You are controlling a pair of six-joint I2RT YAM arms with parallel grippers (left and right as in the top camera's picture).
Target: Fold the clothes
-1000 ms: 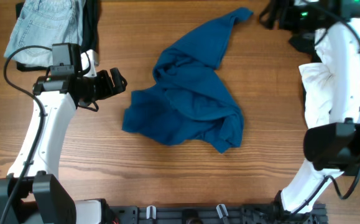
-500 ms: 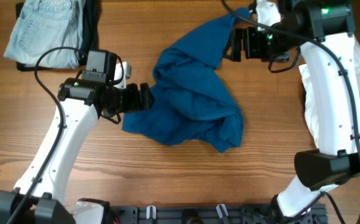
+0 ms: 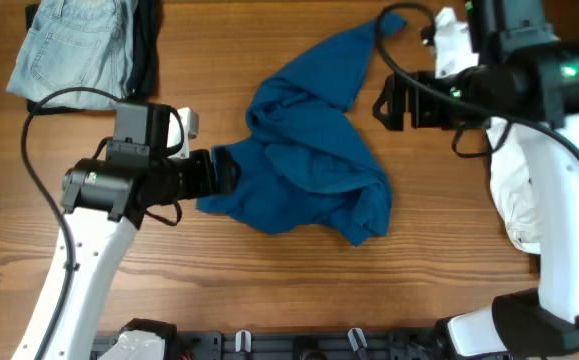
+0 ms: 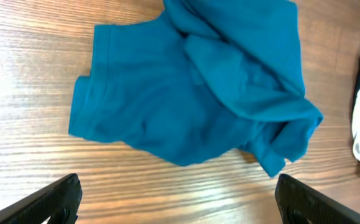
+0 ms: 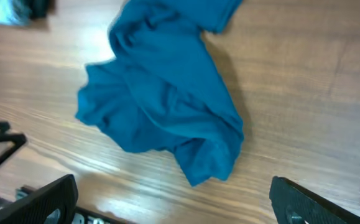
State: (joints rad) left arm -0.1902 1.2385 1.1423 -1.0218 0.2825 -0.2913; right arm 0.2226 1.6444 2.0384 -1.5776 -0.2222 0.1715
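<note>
Wooden table (image 3: 269, 290): crumpled blue shirt (image 3: 309, 160) centre; jeans (image 3: 69, 45) far-left corner; white top (image 3: 507, 195) right edge

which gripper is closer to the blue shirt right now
Left. In the overhead view the left gripper is open right at the blue shirt's left edge, overlapping it. The right gripper, also open, sits off the shirt's upper right side with a small gap between them.
</note>
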